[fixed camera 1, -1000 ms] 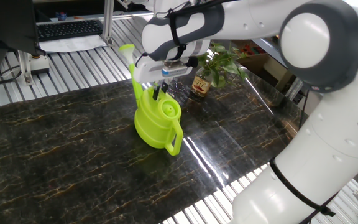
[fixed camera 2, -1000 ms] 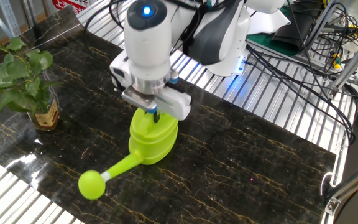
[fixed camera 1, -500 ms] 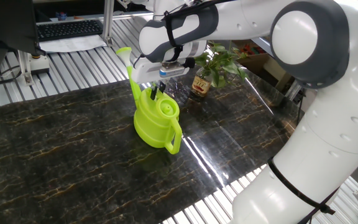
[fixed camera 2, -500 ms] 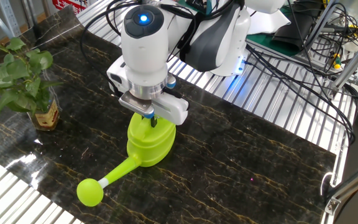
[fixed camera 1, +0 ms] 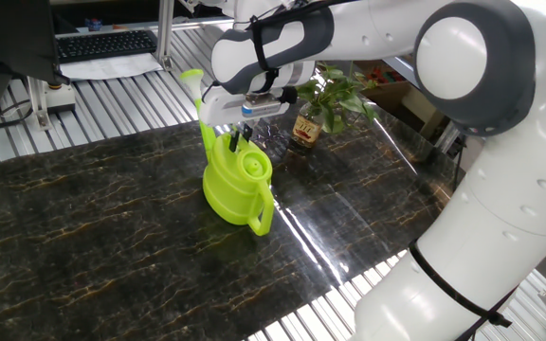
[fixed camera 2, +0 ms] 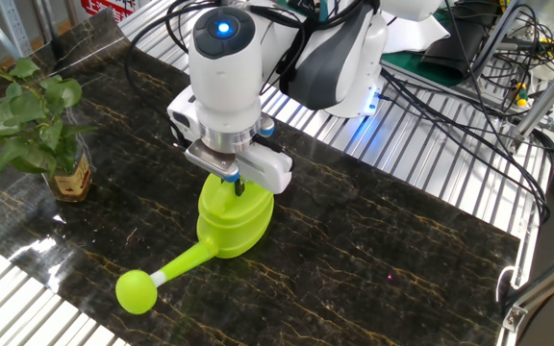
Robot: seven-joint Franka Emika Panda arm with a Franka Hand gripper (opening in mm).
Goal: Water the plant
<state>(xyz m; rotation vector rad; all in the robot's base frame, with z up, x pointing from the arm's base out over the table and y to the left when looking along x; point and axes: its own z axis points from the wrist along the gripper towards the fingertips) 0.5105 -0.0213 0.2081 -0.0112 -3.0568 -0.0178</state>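
On the dark marble table (fixed camera 1: 83,218), the hand (fixed camera 1: 239,142) grips the watering can (fixed camera 1: 237,185) by its top, about to let go of it where it stands.

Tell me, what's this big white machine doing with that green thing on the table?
The white robot arm's gripper is down at the top of a lime-green plastic watering can standing on the dark marble-patterned table. Its fingers have closed on the can. The leafy green plant in a small brown glass jar stands apart, near the table's edge, not yet watered.
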